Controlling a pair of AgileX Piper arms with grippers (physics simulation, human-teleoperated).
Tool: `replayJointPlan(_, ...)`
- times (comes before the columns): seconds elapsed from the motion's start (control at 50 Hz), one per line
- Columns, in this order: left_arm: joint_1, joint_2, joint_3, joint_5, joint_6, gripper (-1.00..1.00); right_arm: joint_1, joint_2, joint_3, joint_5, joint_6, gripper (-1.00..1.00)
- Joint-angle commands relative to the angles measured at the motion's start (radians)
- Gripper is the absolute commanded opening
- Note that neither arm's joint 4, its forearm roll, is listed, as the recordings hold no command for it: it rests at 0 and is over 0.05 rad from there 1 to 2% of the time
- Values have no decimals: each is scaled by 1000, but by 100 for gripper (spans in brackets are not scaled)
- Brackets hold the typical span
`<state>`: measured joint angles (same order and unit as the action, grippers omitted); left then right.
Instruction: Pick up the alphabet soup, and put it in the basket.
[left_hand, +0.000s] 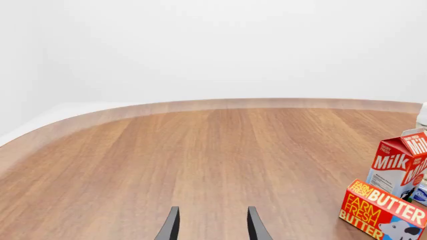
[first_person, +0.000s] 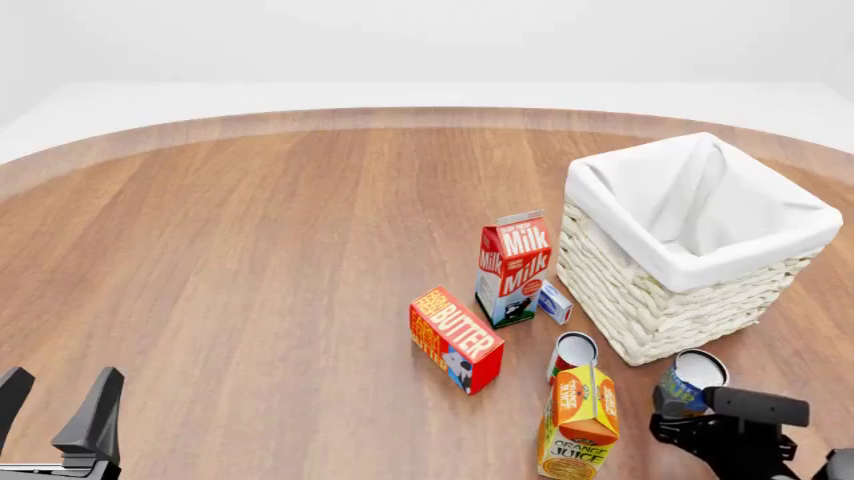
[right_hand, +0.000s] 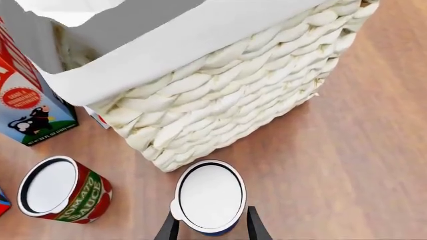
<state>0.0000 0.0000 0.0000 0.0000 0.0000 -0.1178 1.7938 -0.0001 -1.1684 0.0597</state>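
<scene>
The soup can (first_person: 694, 378) is seen standing upright on the table (first_person: 267, 260) at the lower right of the front view, just in front of the basket (first_person: 687, 245), near that basket's front corner but apart from it. In the right wrist view its silver lid (right_hand: 210, 196) is framed between the two dark fingers of the right gripper (right_hand: 211, 231), which are placed on either side of the can; whether the fingers are pressed against it cannot be told. The right gripper (first_person: 721, 425) is shown at the bottom right of the front view, just below the can. A second can with a red and green label (right_hand: 63, 190) is set beside the soup can, and an orange juice carton (first_person: 581, 420) is seen in front of it. A milk carton (first_person: 514, 265) and a butter box (first_person: 457, 338) are placed nearer the centre. The left gripper (first_person: 54, 415) is held at the lower left, its fingers spread apart over bare wood, with nothing between them.
</scene>
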Motion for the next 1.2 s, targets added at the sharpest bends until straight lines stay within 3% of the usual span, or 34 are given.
replayJointPlan(0.02, 0, 0, 0, 0, 0, 100, 0, 45, 0, -36, 3, 100)
replayJointPlan(0.06, 0, 0, 0, 0, 0, 100, 0, 45, 0, -36, 3, 100)
replayJointPlan(0.08, 0, 0, 0, 0, 0, 100, 6, 48, 0, -40, 8, -100)
replayJointPlan(0.52, 0, 0, 0, 0, 0, 100, 11, 6, 0, -8, 10, -100)
replayJointPlan(0.54, 0, 0, 0, 0, 0, 100, 5, -133, 0, 104, 3, -100)
replayJointPlan(0.62, 0, 0, 0, 0, 0, 100, 5, -257, 0, 213, -4, -100)
replayJointPlan(1.2, 0, 0, 0, 0, 0, 100, 3, -594, 0, 499, -39, -100)
